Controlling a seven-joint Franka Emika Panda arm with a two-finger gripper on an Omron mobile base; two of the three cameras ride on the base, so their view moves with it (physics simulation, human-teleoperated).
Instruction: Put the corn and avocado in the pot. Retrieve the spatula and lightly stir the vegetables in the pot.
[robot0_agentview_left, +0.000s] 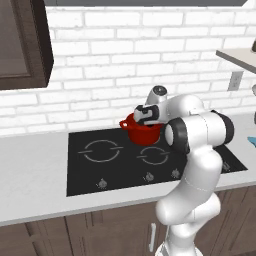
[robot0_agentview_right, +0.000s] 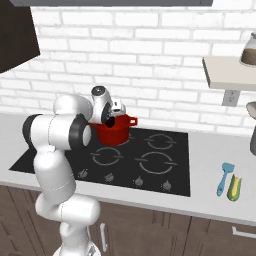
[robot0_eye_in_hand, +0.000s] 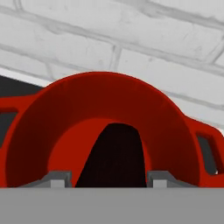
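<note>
The glossy red pot (robot0_agentview_left: 141, 132) (robot0_agentview_right: 118, 133) stands on the back burner of the black cooktop (robot0_agentview_left: 100, 170). My gripper (robot0_agentview_left: 145, 118) (robot0_agentview_right: 114, 116) hangs right over its mouth. In the hand view the dark, near-black avocado (robot0_eye_in_hand: 114, 155) sits between my two fingertips (robot0_eye_in_hand: 57, 178), just above the pot's red inside (robot0_eye_in_hand: 52, 131), and my gripper (robot0_eye_in_hand: 108, 178) is shut on it. The pale yellow-green corn (robot0_agentview_right: 233, 187) lies on the counter far to the right. A blue spatula (robot0_agentview_right: 224, 178) lies next to it.
A white brick wall rises close behind the pot. A shelf (robot0_agentview_right: 230, 70) with a jar (robot0_agentview_right: 248, 50) juts out at the upper right, above a wall outlet (robot0_agentview_right: 230, 97). A dark cabinet (robot0_agentview_left: 22, 45) hangs at the upper left. Grey counter (robot0_agentview_left: 30, 170) flanks the cooktop.
</note>
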